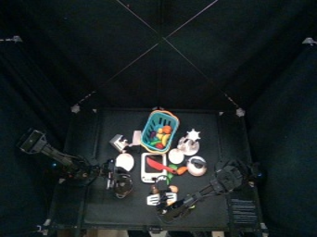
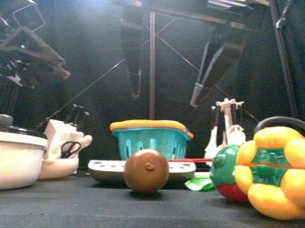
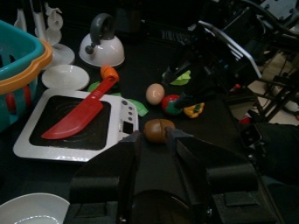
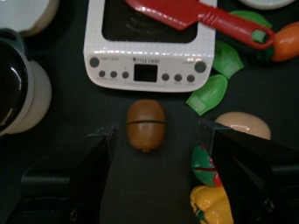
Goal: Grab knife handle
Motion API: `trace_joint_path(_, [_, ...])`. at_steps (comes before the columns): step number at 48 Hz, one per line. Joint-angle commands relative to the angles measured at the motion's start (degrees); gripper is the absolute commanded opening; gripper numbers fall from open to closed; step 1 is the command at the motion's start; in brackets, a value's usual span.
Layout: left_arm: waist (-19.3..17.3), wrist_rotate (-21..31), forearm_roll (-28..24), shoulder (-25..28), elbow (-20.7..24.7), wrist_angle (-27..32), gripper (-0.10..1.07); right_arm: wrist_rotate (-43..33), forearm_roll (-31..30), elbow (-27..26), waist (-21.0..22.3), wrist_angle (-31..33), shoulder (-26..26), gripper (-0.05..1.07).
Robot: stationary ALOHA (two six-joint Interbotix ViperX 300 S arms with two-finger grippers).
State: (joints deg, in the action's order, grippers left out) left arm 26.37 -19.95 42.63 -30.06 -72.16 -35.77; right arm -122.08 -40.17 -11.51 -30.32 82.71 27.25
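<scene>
L arm low at table's left side; L gripper [image 3: 156, 162] points toward the scale, jaws seem slightly apart w/ nothing between them, but can't tell for sure from its wrist view. Scale [image 3: 70, 140] white, flat, sits mid-table beside teal basket [image 1: 161, 130]. Knife [image 3: 79, 114] lies diagonally across scale top: red blade on the plate, red handle [image 3: 107, 74] sticking out past scale's right edge, close against carrot and green leaves, nothing on it. Looks like a plastic toy, light, thin handle. R gripper [image 4: 158, 144] hangs over table front, jaws spread wide, empty, straddling a brown egg-shaped item [image 4: 146, 123] just short of the scale's button edge; knife handle [image 4: 239, 24] beyond, off to one side. Step judged: approach only, no contact w/ knife yet. Next: move R gripper past scale to the handle, turn the jaws across it, lower, close.
</scene>
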Motion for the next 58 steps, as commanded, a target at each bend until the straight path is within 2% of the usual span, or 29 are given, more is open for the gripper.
trace_joint_path(1, [0.09, -0.09, -0.35, -0.09, 1.41, -0.26, 0.72, 0.44, -3.52, -0.44, -1.05, 1.41, -4.66, 1.02])
trace_joint_path(7, [0.09, -0.09, -0.44, -0.09, 1.41, -0.53, 0.72, 1.41, -9.93, 1.58, -2.72, 4.22, -7.91, 1.02])
trace_joint_path(12, [0.09, -0.09, -0.44, -0.09, 1.32, -0.53, 0.72, 5.36, -12.92, 4.92, -3.43, 6.42, -11.78, 1.02])
trace_joint_path(15, [0.09, 0.0, -0.35, -0.09, 1.23, -0.53, 0.72, 8.61, -12.39, 7.03, -3.6, 6.06, -13.89, 1.02])
trace_joint_path(20, [0.26, 0.0, -0.26, -0.09, 1.05, -0.53, 0.72, 15.29, -8.0, 10.9, -3.16, 3.6, -17.31, 1.02])
trace_joint_path(28, [0.26, -0.09, -0.35, -0.09, 0.7, -0.62, 0.72, 26.89, -3.6, 19.07, 0.0, -3.78, -22.5, 1.02])
trace_joint_path(33, [0.35, -0.09, -0.44, 0.0, 0.97, -1.23, 0.72, 31.38, -3.34, 26.54, 2.46, -11.6, -26.89, 1.02])
trace_joint_path(40, [0.26, -0.26, -0.79, 0.35, 1.49, -3.08, 0.72, 31.9, -4.66, 37.27, 6.94, -24.96, -35.16, 1.02])
trace_joint_path(46, [-0.53, -0.26, -2.37, 0.26, 1.58, -3.34, 0.72, 32.17, -5.54, 46.93, 12.57, -39.9, -43.51, 1.02])
trace_joint_path(51, [-2.11, -0.26, -4.04, 0.18, 1.76, -3.34, 0.72, 32.52, -5.54, 54.14, 19.07, -52.21, -49.66, 1.02])
trace_joint_path(58, [-4.13, -0.35, -5.27, 0.09, 1.76, -3.34, 0.72, 32.87, -5.71, 61.26, 27.33, -66.97, -53.7, 1.02])
